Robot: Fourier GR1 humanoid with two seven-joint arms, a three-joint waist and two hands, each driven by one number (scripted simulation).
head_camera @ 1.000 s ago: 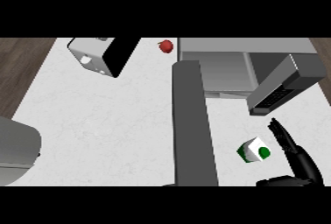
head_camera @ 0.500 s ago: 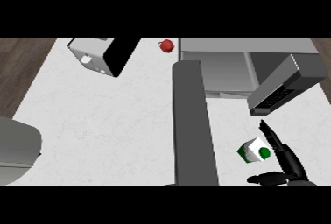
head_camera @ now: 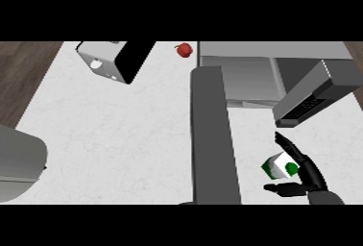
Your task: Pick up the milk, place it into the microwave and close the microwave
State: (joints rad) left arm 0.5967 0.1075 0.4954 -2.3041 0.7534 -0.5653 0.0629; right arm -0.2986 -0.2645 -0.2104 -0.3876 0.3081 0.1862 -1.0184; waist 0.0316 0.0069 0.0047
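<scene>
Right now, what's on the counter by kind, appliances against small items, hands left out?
Appliances: 3, the microwave, a white and black box-shaped appliance and a large grey rounded one
Cartons: 1, the milk carton
Small red objects: 1, the small red object
Total: 5

The milk (head_camera: 280, 166) is sitting on the white bench (head_camera: 113, 134) near the right edge. The right robot hand (head_camera: 312, 175) is coming in beside it, its fingers (head_camera: 294, 151) lying straight along the carton's right side and its thumb pointing left just near of the carton. The microwave (head_camera: 241, 72) is standing open at far right, its door (head_camera: 312, 96) swinging out to the left of the milk. The door shows as a long grey bar (head_camera: 212, 139) running down the middle. A white and black box (head_camera: 113, 60) and a small red thing (head_camera: 184, 49) are sitting at the far edge.
</scene>
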